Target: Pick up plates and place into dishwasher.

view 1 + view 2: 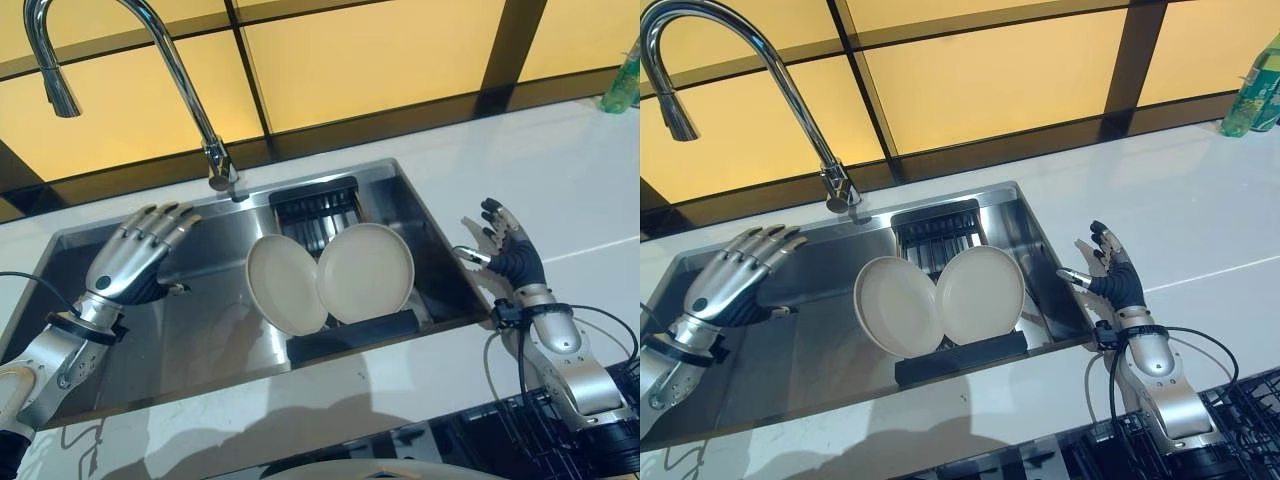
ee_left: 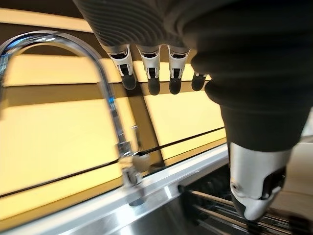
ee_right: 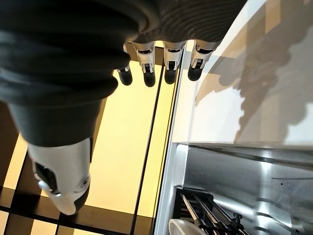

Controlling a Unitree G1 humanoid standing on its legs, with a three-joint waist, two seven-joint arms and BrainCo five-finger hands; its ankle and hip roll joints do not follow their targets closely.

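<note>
Fingers spread and empty on both left hand (image 1: 130, 262) and right hand (image 1: 510, 255); best to reach for left plate, standing beside right plate in sink (image 1: 200, 340), gripping rim firmly.

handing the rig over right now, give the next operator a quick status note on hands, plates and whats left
Left hand: open, holding nothing, over the left part of the sink.
Right hand: open, holding nothing, over the counter just right of the sink.
Plates: two cream plates, left plate and right plate, stand on edge in the dark rack inside the sink, the left one overlapping the right.
Done: nothing picked up yet.
Left: grasp each plate and load it into the dishwasher.
</note>
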